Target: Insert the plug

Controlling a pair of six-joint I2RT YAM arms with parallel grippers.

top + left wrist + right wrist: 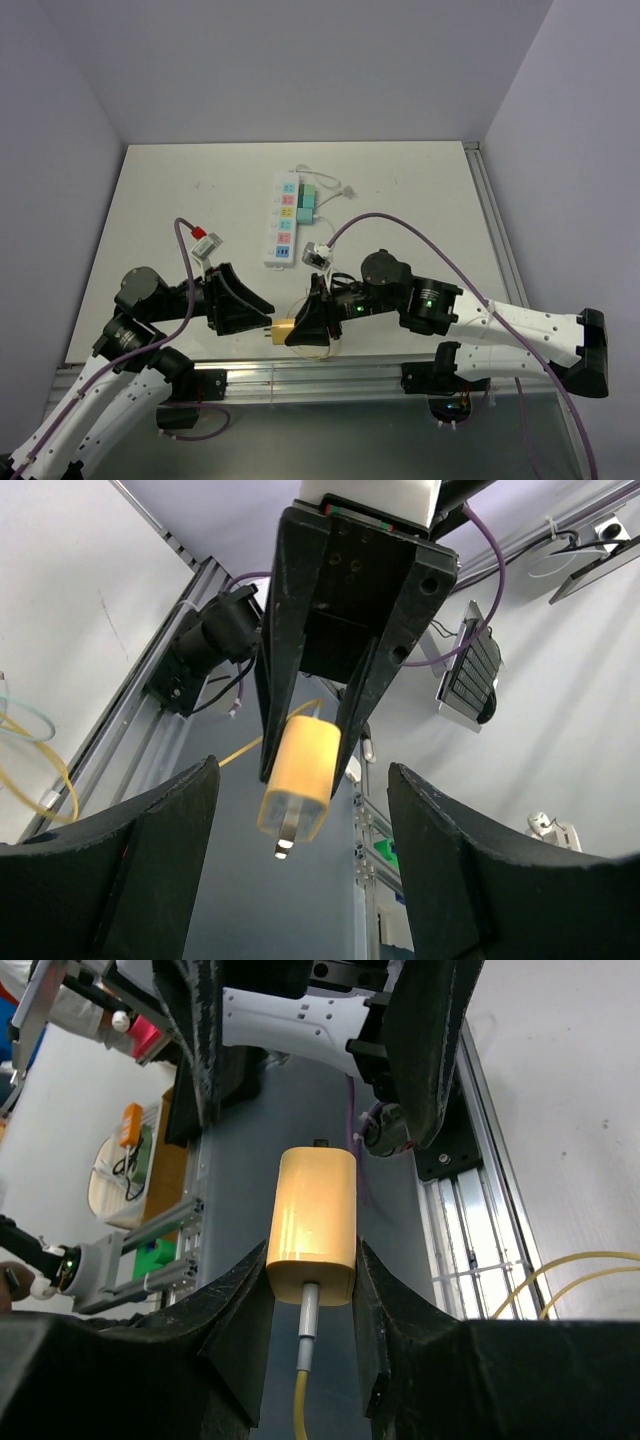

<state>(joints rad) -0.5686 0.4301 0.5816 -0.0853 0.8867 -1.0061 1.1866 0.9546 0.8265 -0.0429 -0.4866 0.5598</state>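
Top view, near edge of the tabletop (420,190), both arms meeting nose to nose

- Right gripper (303,324) clenched on the yellow plug (312,1222), pinched by its flat sides near the cable end. Prong end points to 9 o'clock, at the left arm
- Plug is off the tabletop, in the air over the near edge, roughly at 6 o'clock from the power strip (283,219) and well apart from it
- Left gripper (268,320) released, its jaws spread wide with nothing between them. It faces the plug from 9 o'clock, tips just beside the prongs (285,837); I cannot tell whether they touch
- Yellow cable (300,1400) runs out of the plug's back end, between the right fingers (240,1310), and loops on the tabletop under the right gripper

Surroundings
- Power strip lies lengthwise, 12 to 6 o'clock, at mid tabletop, with a column of coloured sockets
- Teal adapters (309,200) sit against its 3 o'clock side, near the far end
- White cord (328,184) trails off from the strip's far end toward 2 o'clock
- Small white wrist camera at 5 o'clock from the strip, mounted on the right gripper
- Red-and-white wrist camera at 8 o'clock from the strip, on the left arm
- Purple cable (420,235) arcs over the right arm
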